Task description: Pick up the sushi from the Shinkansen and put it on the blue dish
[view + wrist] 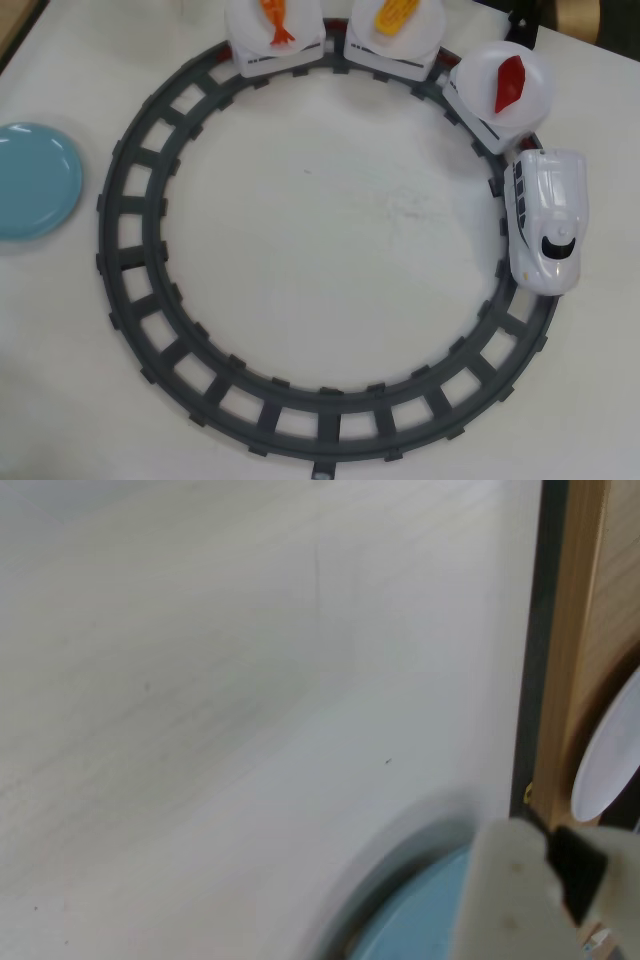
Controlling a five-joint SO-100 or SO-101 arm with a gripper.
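Observation:
The dark-red sushi (pixel 509 83) lies on the round white plate (pixel 480 72) of the wagon just behind the Shinkansen's nose car (pixel 548 215), at the upper right of the grey ring track (pixel 130 250) in the overhead view. The blue dish (pixel 30 180) sits empty at the left edge. My gripper is out of the overhead view. In the blurred wrist view only a part of my gripper (pixel 548 885) shows, at the bottom right: a white finger (pixel 505 895) with a black part beside it, just above the blue dish's rim (pixel 420 925). Whether it is open or shut does not show.
Two more wagons at the top carry an orange shrimp piece (pixel 277 20) and a yellow egg piece (pixel 397 15). A wooden edge (pixel 590 630) and a dark strip run down the right side of the wrist view.

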